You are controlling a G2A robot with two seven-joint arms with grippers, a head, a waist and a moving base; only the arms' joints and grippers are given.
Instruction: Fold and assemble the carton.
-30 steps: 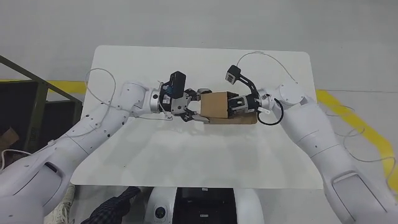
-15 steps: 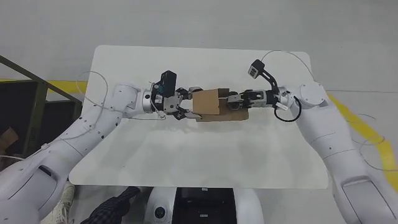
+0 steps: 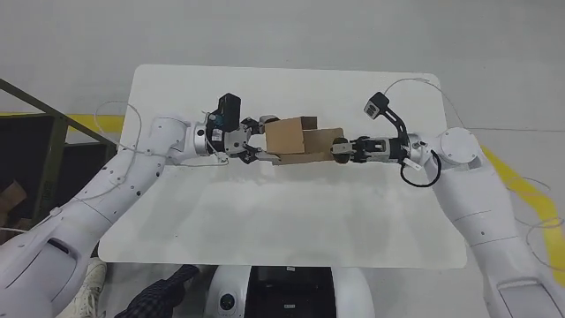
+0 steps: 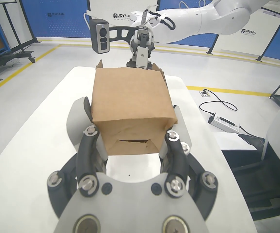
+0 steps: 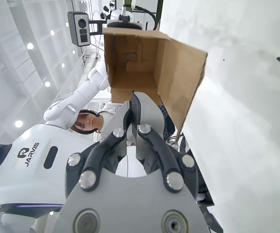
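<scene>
**Item:** carton (image 3: pixel 291 134), brown cardboard, 1 piece, partly assembled

**Hidden or unclear:**
- Whether an edge of the carton is caught between the fingers of the right gripper (image 5: pixel 133 98) cannot be made out, as the tips are overlapped by the near rim.
- In the left wrist view the carton's open mouth is concealed behind its own closed end.
- In the same view the far gripper's tips are cut off by the carton's far rim.

**Arm pose:**
- The left gripper (image 4: pixel 131 115) is set at the carton's closed end. Its 2 fingers (image 4: pixel 86 132) are spread to the carton's width and pressed against opposite side walls, so the carton is clasped.
- The right gripper is held at the carton's open end, in line with it. Its 2 fingers are closed flat against each other.
- The 2 arms are stretched toward the carton from opposite sides.

**Carton:**
- It is held on its side between the 2 grippers, over the table.
- The closed end, marked by 1 tuck slit, is turned to the left gripper, and the mouth is turned to the right gripper.
- 1 long flap (image 5: pixel 181 81) is splayed outward from the mouth
</scene>
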